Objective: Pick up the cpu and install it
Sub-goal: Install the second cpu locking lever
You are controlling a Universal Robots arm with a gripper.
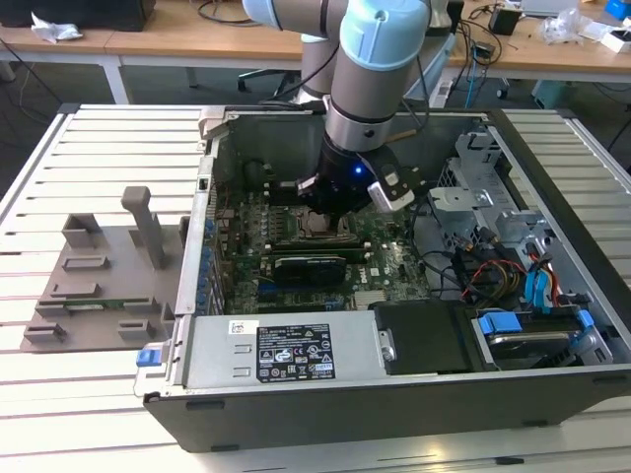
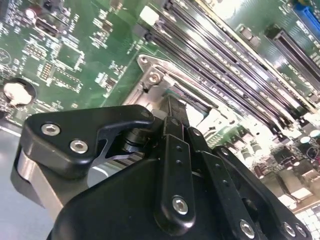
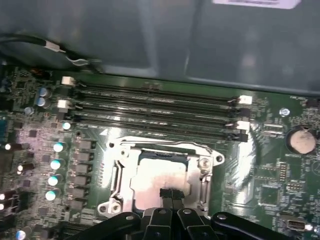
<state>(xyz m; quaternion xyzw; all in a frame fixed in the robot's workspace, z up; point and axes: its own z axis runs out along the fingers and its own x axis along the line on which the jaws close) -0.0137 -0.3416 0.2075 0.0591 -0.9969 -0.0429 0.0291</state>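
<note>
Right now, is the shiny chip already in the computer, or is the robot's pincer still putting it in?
Nearly there, it seems. The cpu already lies inside the metal socket frame on the green motherboard, so the pick-up looks done. The pincer is down at the chip's edge, fingertips close together; whether it grips the chip I cannot tell. Left to do: let go and lift away. In the exterior view the arm reaches into the open case.

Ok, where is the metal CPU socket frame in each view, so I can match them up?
Exterior view: the socket frame sits mid-motherboard, beneath the gripper.
First wrist view: the frame surrounds the silvery cpu, just beyond the gripper.
Second wrist view: one corner of the frame pokes out past the gripper body.
Shared landmark: the long black memory slots beside the frame.
</note>
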